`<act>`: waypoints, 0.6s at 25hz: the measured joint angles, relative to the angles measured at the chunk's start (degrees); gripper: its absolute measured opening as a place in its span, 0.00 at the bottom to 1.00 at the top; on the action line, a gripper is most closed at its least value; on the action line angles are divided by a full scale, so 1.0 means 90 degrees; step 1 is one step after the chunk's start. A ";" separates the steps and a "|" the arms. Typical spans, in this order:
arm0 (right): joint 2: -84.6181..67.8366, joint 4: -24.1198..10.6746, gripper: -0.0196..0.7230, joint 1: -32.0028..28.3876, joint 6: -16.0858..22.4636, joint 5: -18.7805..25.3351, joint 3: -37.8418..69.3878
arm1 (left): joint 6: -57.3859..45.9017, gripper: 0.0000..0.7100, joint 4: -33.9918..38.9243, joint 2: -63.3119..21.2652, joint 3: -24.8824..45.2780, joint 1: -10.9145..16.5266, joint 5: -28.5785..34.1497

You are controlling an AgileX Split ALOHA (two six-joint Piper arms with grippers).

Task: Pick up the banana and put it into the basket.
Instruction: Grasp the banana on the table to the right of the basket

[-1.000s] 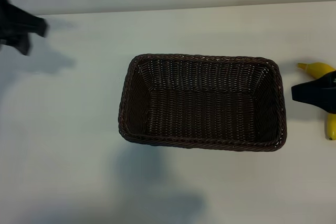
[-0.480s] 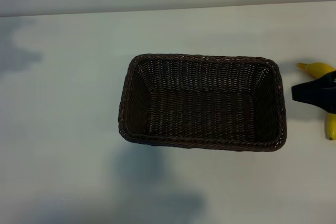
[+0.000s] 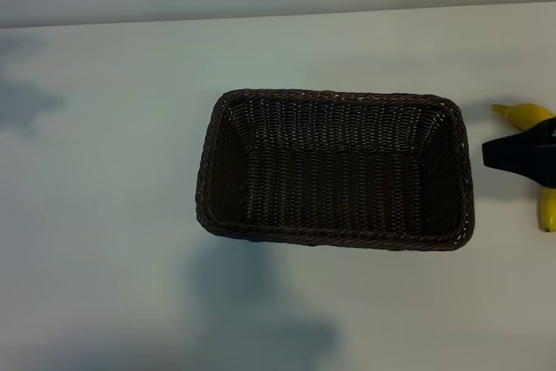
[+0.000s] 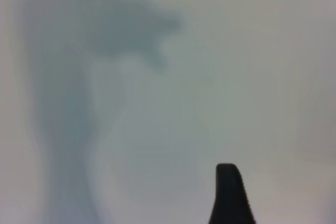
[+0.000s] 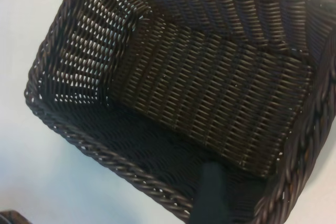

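The right hand (image 3: 512,155) hangs over the banana (image 3: 532,116), at the desk's right edge just beside the basket (image 3: 334,97). Its fingers are spread, and they do not grip the fruit. The banana lies on the desk (image 3: 113,241), outside the basket, which is empty. The left hand, which was at the far left a second ago, has pulled out of the exterior view, fingers apart and holding nothing. That leaves the basket's left side open. The short lift over the near rim looks unobstructed.
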 joint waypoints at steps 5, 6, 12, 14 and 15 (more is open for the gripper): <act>0.0000 0.0000 0.81 0.0000 0.0000 0.0001 0.0000 | 0.0040 0.71 -0.0010 -0.1075 0.1226 0.0000 0.0000; 0.0000 -0.0008 0.81 0.0000 0.0000 -0.0055 0.0000 | 0.0042 0.71 -0.0010 -0.1342 0.1493 0.0000 0.0000; 0.0000 -0.0154 0.81 0.0000 0.0000 0.0028 0.0000 | 0.0035 0.71 -0.0010 -0.3165 0.3434 0.0000 -0.0038; 0.0000 -0.0161 0.81 0.0000 0.0000 0.0028 0.0000 | 0.0042 0.71 -0.0010 -0.3722 0.3989 0.0000 -0.0176; 0.0000 -0.0162 0.81 0.0000 0.0000 0.0028 0.0000 | 0.0042 0.71 -0.0010 -0.3935 0.4266 0.0000 -0.0268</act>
